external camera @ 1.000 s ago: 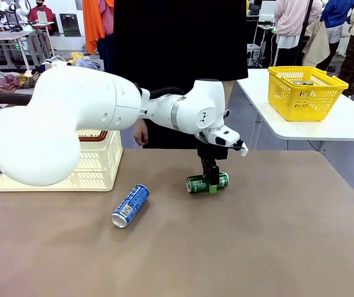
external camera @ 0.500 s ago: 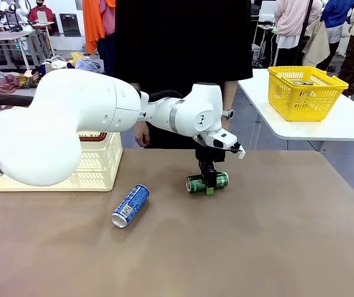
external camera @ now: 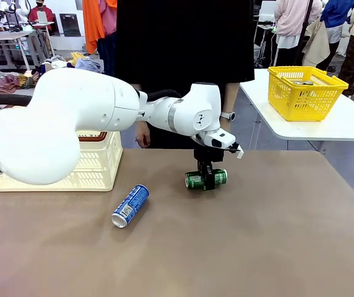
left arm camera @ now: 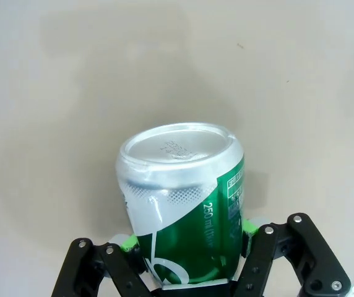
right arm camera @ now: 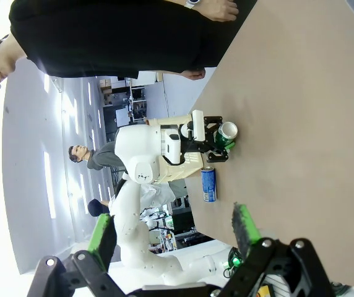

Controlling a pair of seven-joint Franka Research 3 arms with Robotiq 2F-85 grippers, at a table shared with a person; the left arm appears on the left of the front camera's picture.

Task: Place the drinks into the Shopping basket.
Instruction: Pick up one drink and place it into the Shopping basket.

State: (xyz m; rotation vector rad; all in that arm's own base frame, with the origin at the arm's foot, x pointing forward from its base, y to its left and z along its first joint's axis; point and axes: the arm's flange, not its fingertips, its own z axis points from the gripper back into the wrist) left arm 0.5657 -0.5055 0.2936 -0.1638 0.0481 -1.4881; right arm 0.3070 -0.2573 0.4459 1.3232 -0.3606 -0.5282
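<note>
My left claw [external camera: 206,180] is shut across the middle of a slim green metal can with a silver top [external camera: 194,180]. The can lies on its side near the centre of the brown tabletop [external camera: 270,235]. I took it crosswise on purpose. On a lying can the round body is the narrow way across, so my green pads [left arm camera: 125,242] press on opposite sides of the barrel and it cannot roll out. From my left wrist the silver end points away from me and the body sits deep between the fingers, a sound hold as far as I can judge. Whether the can is clear of the tabletop or resting on it, I cannot tell.

The large cream-white slotted plastic basket with a brown rim [external camera: 99,162] stands at the far left of the tabletop, well apart from the can. The carry therefore has to go leftward and up over its wall. A slim blue metal can with white lettering [external camera: 130,206] lies on its side between the two, nearer my edge, and I should pass above it. My right claw [right arm camera: 174,234] hangs wide open with nothing in it, off to the side where it cannot get in the way.
</note>
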